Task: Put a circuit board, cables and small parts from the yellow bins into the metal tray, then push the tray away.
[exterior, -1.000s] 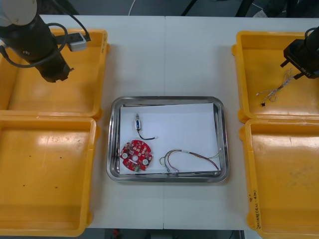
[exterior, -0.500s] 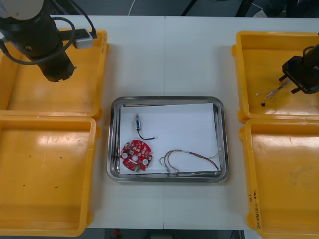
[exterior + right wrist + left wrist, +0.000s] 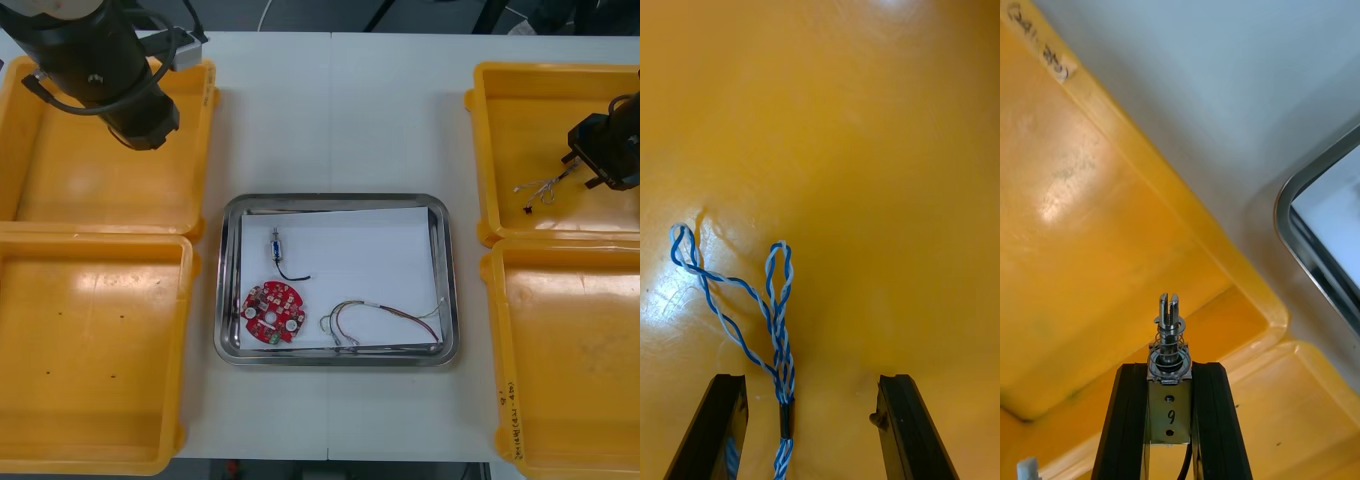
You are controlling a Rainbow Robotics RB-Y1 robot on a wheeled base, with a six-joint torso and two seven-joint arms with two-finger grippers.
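Note:
My left gripper (image 3: 1169,375) is shut on a small metal part (image 3: 1169,360) with a sprung pin, held above the far-left yellow bin (image 3: 60,170) near its inner corner; the arm (image 3: 110,70) hangs over that bin. In the far-right yellow bin (image 3: 500,130) lies a twisted blue and white cable (image 3: 752,307), also seen as a cable (image 3: 545,187). My right gripper (image 3: 809,420) stands open over it, the cable's stem running between the fingers (image 3: 906,427). The metal tray (image 3: 228,300), white inside, holds a round red circuit board (image 3: 272,312), a red and yellow cable (image 3: 375,318) and a small metal part with black cable (image 3: 278,252).
Near-left yellow bin (image 3: 90,350) and near-right yellow bin (image 3: 570,350) flank the tray. The tray's rim (image 3: 1315,240) lies past the left bin's corner. White table (image 3: 335,110) stretches beyond the tray.
The left arm has moved right and toward the tray over the far-left bin. The right gripper has come down slightly over the blue and white cable, which shifted a little.

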